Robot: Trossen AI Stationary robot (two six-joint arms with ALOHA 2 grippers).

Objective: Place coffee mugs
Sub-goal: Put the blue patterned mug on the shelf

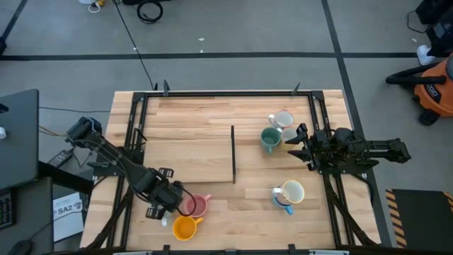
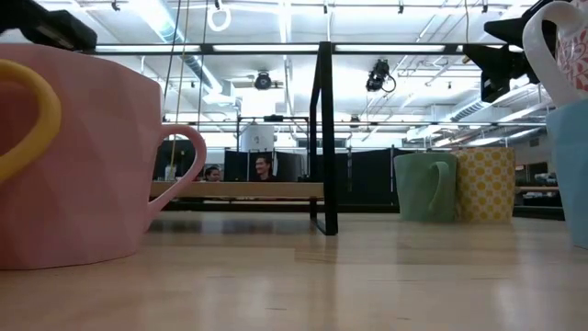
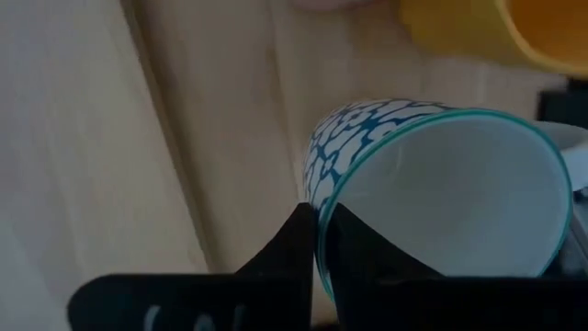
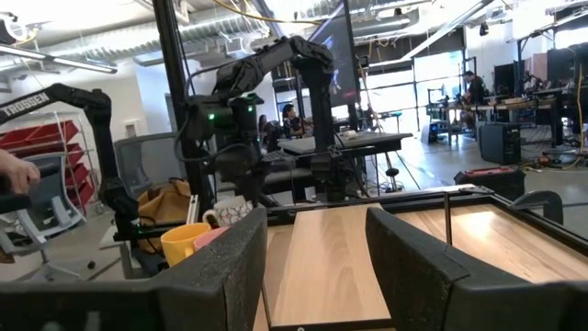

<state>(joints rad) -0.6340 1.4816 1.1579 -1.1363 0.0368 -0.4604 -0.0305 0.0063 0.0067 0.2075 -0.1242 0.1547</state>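
Note:
My left gripper [image 1: 172, 201] is near the table's front left and is shut on a blue-and-white patterned mug [image 3: 432, 184] with a teal rim. The left arm hides this mug in the high view. A pink mug [image 1: 197, 205] and an orange-yellow mug [image 1: 185, 227] stand on their bases right beside it. My right gripper [image 4: 317, 267] is open over the right side of the table and touches nothing. It points toward a teal-green mug [image 1: 270, 139] and a pale mug [image 1: 282, 120]. A white mug [image 1: 292, 191] sits on a blue mug [image 1: 282, 202]. My left gripper holds the patterned mug by its rim [image 3: 319, 241], at the wall's top edge. One finger [image 3: 363, 248] is inside the cup and the other [image 3: 280, 248] is outside, against the patterned wall. The mug is tilted, mouth toward the wrist camera. Whether its base touches the table does not show.
A thin black upright divider [image 1: 233, 153] stands mid-table. A black frame [image 1: 226, 93] runs round the tabletop. Bare wood [image 1: 184, 134] lies left of the divider. In the low view people [image 2: 262, 168] sit at desks beyond the table. A hand [image 4: 16, 171] shows at the right wrist view's edge.

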